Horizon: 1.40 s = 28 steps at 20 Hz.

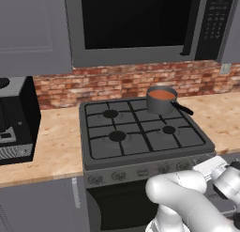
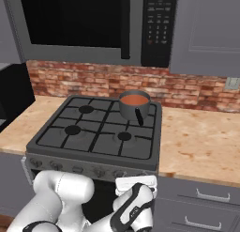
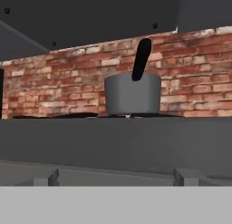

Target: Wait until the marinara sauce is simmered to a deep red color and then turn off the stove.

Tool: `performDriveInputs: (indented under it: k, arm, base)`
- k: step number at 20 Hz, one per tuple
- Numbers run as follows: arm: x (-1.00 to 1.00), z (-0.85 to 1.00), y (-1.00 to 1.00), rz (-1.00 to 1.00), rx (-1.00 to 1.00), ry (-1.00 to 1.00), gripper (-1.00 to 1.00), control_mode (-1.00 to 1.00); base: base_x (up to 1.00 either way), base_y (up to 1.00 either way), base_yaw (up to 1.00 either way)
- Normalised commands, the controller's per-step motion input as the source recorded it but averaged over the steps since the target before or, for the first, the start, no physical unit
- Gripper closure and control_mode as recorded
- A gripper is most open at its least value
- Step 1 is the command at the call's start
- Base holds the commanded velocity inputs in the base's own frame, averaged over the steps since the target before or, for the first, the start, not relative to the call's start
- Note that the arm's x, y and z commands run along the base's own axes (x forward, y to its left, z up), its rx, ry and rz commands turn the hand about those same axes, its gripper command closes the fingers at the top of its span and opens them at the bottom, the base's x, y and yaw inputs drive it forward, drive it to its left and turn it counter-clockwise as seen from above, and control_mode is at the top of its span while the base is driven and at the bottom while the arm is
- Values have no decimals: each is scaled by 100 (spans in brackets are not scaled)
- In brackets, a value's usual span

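A simulated kitchen, described from left to right. At the far left of the left base view, a boxy black coffee machine [image 1: 14,120] stands on a pale, speckled stone-look counter [image 1: 58,142]. Behind it runs a rough red brick wall [image 1: 112,81] with light mortar lines, under flat grey cabinets [image 1: 33,31].

In the middle sits the stove [image 1: 140,132], a dark grey gas range with four round burners under square black grates. A row of round knobs [image 1: 140,172] lines its front edge, above a dark oven door. On the back right burner stands a short, smooth grey metal pan [image 1: 161,102], round and straight-walled, with a black stick handle [image 1: 183,108] that points toward the front right. Inside it the sauce [image 1: 161,94] shows as a small flat disc of smooth orange-red liquid, with the pan's rim all around it. In the hand view the pan is seen side-on and low, from just below the stove's front edge.

Above the stove hangs a microwave [image 1: 140,24] with a glossy black window and a keypad on its right side; the keypad writing is too small to read.

To the right, the counter runs on, above grey drawers [image 2: 201,198] with slim metal handles. A wall outlet [image 2: 231,83] sits on the brick.

The glossy white arm bends low in front of the oven door. The gripper [image 2: 136,181] is at the stove's front edge, near the right-hand knobs, its jaws fully apart and holding nothing.
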Motion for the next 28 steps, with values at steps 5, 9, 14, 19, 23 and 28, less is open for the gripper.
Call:
performDriveInputs:
  k: [5, 9, 14, 19, 23, 28]
  arm:
    - [12, -15, 14, -9, 0, 0, -100, -100]
    - [17, -29, 24, -11, 0, 0, -100, -100]
    - [2, -16, 9, -8, 0, 0, -100, -100]
    - [-8, -1, 16, 0, 0, 0, -100, -100]
    - [-12, -6, 17, 0, 0, 0, -100, -100]
    - [-11, -12, 31, 0, 0, 0, -100, -100]
  base:
    - [0, 0, 0]
    - [0, 0, 0]
    - [0, 0, 0]
    - [0, 0, 0]
    - [0, 0, 0]
    - [0, 0, 0]
